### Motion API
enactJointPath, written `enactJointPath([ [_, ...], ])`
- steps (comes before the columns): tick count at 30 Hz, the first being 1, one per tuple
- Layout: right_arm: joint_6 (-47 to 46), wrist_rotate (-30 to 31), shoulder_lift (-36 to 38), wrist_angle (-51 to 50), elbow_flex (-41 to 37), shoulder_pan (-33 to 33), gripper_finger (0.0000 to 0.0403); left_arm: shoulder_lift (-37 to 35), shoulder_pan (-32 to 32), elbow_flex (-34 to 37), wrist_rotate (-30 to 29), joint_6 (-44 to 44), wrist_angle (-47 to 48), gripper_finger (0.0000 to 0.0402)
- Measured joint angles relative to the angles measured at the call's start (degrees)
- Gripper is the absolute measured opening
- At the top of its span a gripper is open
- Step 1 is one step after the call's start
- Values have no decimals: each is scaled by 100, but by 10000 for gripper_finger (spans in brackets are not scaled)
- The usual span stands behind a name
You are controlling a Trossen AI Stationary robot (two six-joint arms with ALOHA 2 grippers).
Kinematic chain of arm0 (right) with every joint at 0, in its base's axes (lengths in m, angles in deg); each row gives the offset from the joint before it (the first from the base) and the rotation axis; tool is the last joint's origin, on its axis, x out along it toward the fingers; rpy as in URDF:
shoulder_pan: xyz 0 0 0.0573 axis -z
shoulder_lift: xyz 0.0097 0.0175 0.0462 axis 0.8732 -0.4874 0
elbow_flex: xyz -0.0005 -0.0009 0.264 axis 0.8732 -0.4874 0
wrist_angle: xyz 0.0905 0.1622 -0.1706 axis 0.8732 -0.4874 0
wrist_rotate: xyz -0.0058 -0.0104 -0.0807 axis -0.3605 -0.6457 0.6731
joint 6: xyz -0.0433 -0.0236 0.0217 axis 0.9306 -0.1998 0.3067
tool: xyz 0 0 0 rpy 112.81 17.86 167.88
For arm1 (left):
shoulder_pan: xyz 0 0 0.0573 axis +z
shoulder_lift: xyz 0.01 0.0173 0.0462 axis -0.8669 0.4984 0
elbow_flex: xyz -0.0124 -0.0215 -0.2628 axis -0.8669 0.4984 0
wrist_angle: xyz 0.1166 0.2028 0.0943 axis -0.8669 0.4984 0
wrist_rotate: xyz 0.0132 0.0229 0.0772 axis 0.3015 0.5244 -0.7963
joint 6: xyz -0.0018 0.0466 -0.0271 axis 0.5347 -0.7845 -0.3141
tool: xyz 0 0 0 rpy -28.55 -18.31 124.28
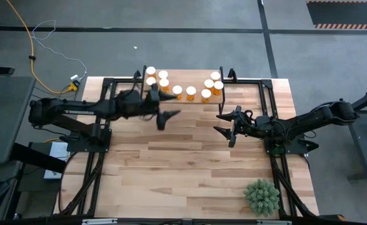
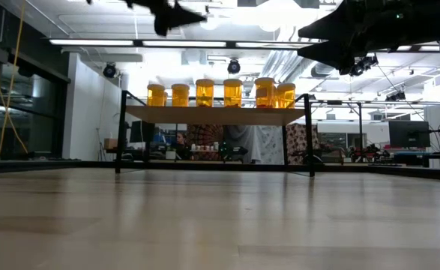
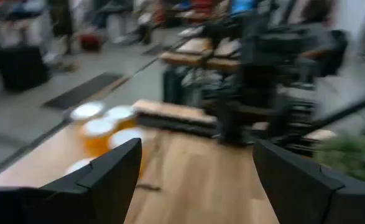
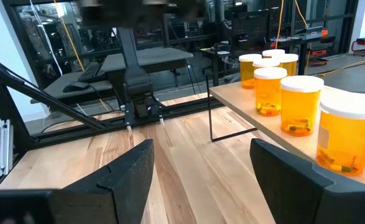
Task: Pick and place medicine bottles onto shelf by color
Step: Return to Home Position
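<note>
The pill bottles (image 1: 191, 92) all stand upright on the shelf (image 2: 216, 115) at the far edge of the table (image 1: 189, 169), bunched in a loose curve from left to right. Seen from table height, they form an amber row along the board. The left gripper (image 1: 172, 106) hangs above the table just near of the shelf's left half, its fingers released and holding nothing. The right gripper (image 1: 218, 122) hovers right of centre, a little nearer than the shelf, fingers likewise spread and empty. A green plant (image 1: 261, 197) sits at the near right corner.
</note>
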Motion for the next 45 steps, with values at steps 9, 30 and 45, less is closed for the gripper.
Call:
enactJointPath([
  [9,0,-2,0,-4,0,0,257,-1066,-1488,1760,-599,-580,-1519,298],
  [30,0,-1,0,-4,-2,0,257,-4656,-888,3880,66,-226,-767,298],
  [45,-171,-1,0,-2,-2,-1,257,-6047,-996,4966,22,188,-426,188],
])
